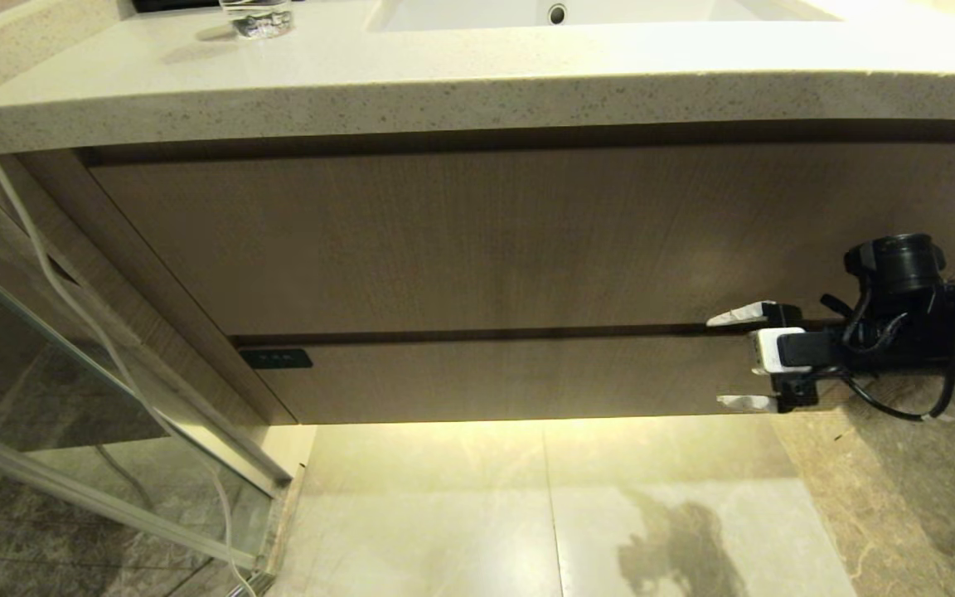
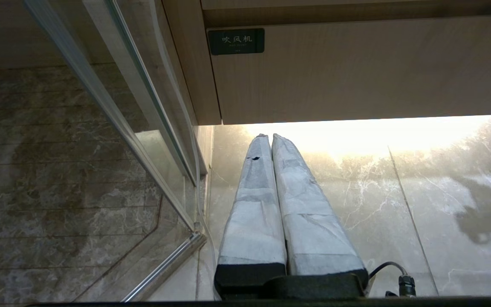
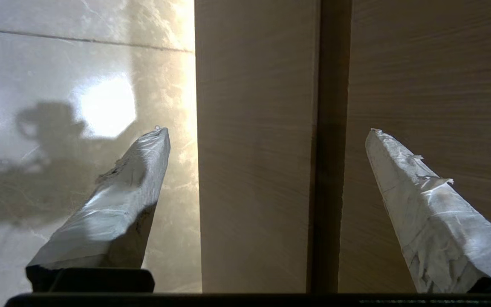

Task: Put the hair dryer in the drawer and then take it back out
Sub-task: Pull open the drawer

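Vanity unit seen from the front, with the drawer (image 1: 519, 377) as the landmark. The drawer is the shallow light-wood front at the bottom of the unit; it sits flush with the cabinet, and a small black label (image 1: 275, 358) marks its left end. A dark horizontal gap separates it from the taller plain wood panel (image 1: 477, 240) directly above. Above that panel lies the speckled stone countertop (image 1: 444, 91), carrying a clear glass (image 1: 255, 16) toward its left and a white basin (image 1: 560, 12) toward its middle.

The right gripper (image 1: 741, 359) stands at the right end of the drawer, pointing at its front. Its two taped fingers are spread wide and hold nothing: the upper fingertip (image 1: 734, 316) lies level with the gap above the drawer, the lower one (image 1: 744, 403) level with the drawer's bottom edge. In the right wrist view the drawer front (image 3: 256, 149) fills the space between the parted fingertips; whether they touch the wood cannot be told.

The left gripper (image 2: 267, 137) hangs below the drawer's left end, over the pale tiled floor (image 2: 399, 192), its fingers pressed together on nothing. A glass shower door (image 1: 55, 348) stands left of the drawer.

The hair dryer appears in no view.
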